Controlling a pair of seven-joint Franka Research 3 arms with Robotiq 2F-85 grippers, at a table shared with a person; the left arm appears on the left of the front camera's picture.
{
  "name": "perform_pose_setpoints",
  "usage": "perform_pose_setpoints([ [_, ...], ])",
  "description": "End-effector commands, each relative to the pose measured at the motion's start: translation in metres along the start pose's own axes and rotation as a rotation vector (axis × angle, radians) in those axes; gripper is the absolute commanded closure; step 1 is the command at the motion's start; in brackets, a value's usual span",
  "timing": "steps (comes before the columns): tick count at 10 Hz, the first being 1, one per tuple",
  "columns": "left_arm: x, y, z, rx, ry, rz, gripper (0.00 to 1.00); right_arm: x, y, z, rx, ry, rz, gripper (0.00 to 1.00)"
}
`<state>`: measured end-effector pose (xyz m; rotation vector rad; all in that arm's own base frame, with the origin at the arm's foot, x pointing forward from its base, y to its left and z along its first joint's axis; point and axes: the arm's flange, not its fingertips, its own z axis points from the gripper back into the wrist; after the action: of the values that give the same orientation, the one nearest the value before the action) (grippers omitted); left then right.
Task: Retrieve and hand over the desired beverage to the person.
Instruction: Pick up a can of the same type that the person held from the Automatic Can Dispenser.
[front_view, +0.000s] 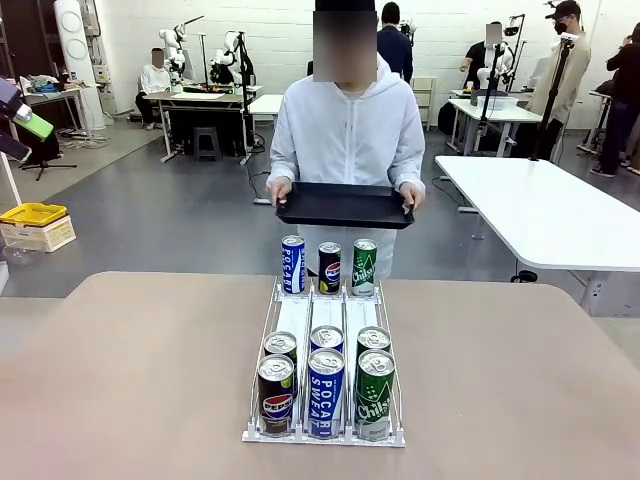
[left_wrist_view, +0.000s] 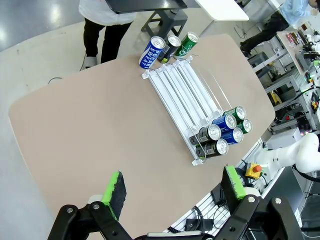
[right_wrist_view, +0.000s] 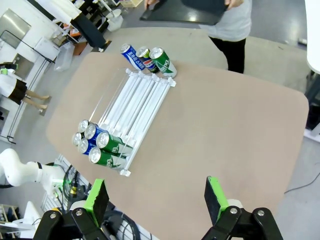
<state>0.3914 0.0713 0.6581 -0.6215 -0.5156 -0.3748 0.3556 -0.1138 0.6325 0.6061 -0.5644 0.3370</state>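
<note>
A: Fingers?
B: Spread and empty, left gripper (left_wrist_view: 174, 187) and right gripper (right_wrist_view: 156, 195) alike.
A: Drinks?
B: The cans (front_view: 325, 388) sit in the rack (front_view: 327, 315) mid-table — the person (front_view: 347, 130) stands opposite holding a tray (front_view: 345, 220). Confirm which can, then descend square.

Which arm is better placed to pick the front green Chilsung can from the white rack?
Right, likely: the front green Chilsung can stands in the right lane of the white rack, nearest the open right gripper.

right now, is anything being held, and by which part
The left gripper and right gripper are open and empty. The person holds a black tray by its two side edges.
</note>
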Motion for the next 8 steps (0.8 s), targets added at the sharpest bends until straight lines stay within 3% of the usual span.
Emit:
perform_pose_setpoints([
  [1,0.0009,0.0012,0.0021,-0.013,-0.006,-0.012,0.0,0.003,-0.0025,0.0002,0.026,-0.01,0.016,0.0],
  [8,0.0009,0.0012,0.0021,-0.013,-0.006,-0.012,0.0,0.003,-0.0025,0.0002,0.026,-0.01,0.016,0.0],
])
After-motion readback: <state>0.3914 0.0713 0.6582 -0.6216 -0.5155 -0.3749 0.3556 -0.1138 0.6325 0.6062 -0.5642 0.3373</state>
